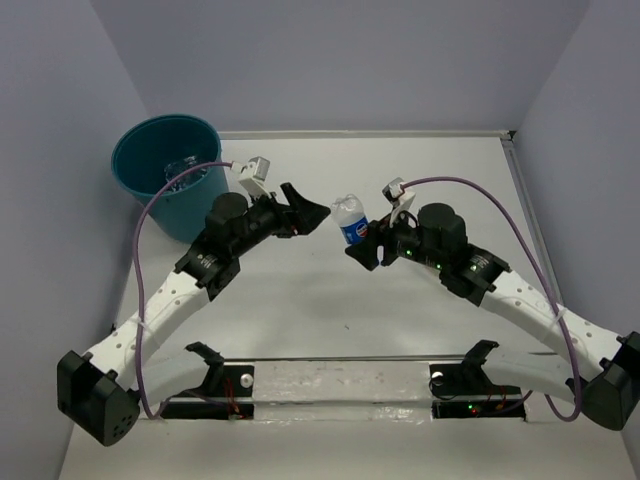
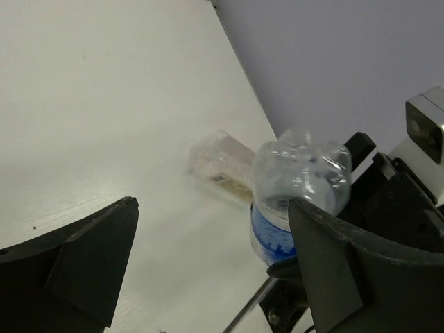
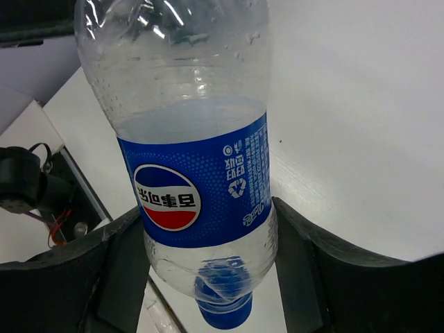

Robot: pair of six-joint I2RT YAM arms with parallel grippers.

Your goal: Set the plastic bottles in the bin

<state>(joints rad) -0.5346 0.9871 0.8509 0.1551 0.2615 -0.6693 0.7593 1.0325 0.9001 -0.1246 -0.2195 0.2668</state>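
My right gripper (image 1: 372, 243) is shut on a clear plastic bottle (image 1: 351, 222) with a blue label and holds it above the table's middle. In the right wrist view the bottle (image 3: 198, 173) sits between both fingers (image 3: 111, 277), its blue cap (image 3: 223, 312) toward the wrist. My left gripper (image 1: 312, 211) is open and empty, just left of the bottle's base. In the left wrist view the bottle (image 2: 298, 184) shows beside the right finger (image 2: 347, 270), apart from it. The teal bin (image 1: 150, 165) stands at the far left with clear bottles (image 1: 186, 166) inside.
Grey walls close the table in at the left, back (image 1: 360, 133) and right. A clear strip (image 1: 340, 380) with black mounts runs along the near edge between the arm bases. Purple cables loop over both arms.
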